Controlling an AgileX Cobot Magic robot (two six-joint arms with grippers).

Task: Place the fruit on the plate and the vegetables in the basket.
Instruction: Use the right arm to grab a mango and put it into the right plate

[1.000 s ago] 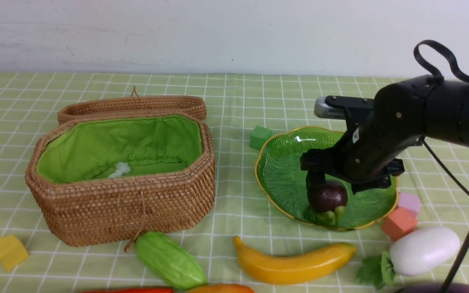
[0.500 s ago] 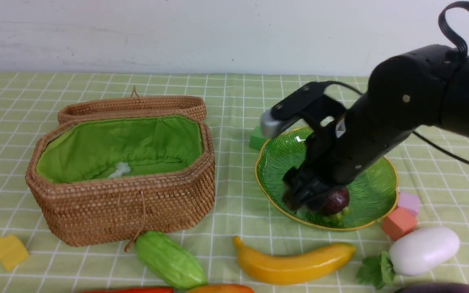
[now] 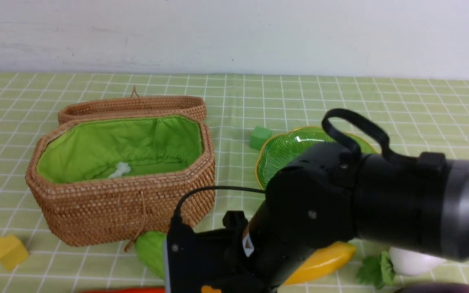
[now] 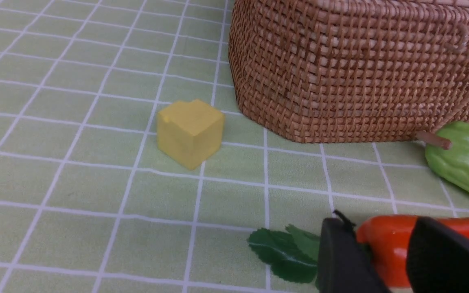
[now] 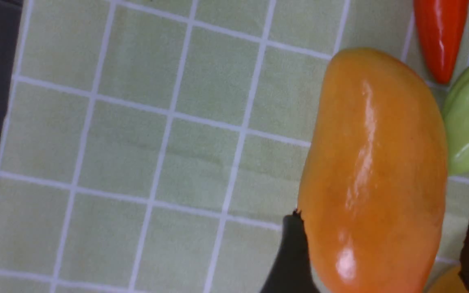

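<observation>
My right arm (image 3: pixel 340 203) reaches down across the front of the green plate (image 3: pixel 283 150) and hides the purple ball. In the right wrist view my right gripper (image 5: pixel 385 213) is open, with the orange mango (image 5: pixel 373 162) lying on the cloth between its fingers. The banana (image 3: pixel 324 256) pokes out under the arm. The radish (image 3: pixel 409 260) lies at the front right. The gourd (image 3: pixel 151 250) lies in front of the basket (image 3: pixel 124 203). My left gripper (image 4: pixel 381 228) hovers low over the stem end of the red pepper (image 4: pixel 385 248), jaws close together, holding nothing.
The basket's lid lies open behind it. A yellow cube (image 3: pixel 8 251) sits at the front left and a green cube (image 3: pixel 260 137) by the plate's far left rim. A dark purple thing (image 3: pixel 442 288) shows at the front right edge.
My right arm has let go of the purple ball on the plate. It has swung forward and down to the left, and its open jaws now stand around the mango.
</observation>
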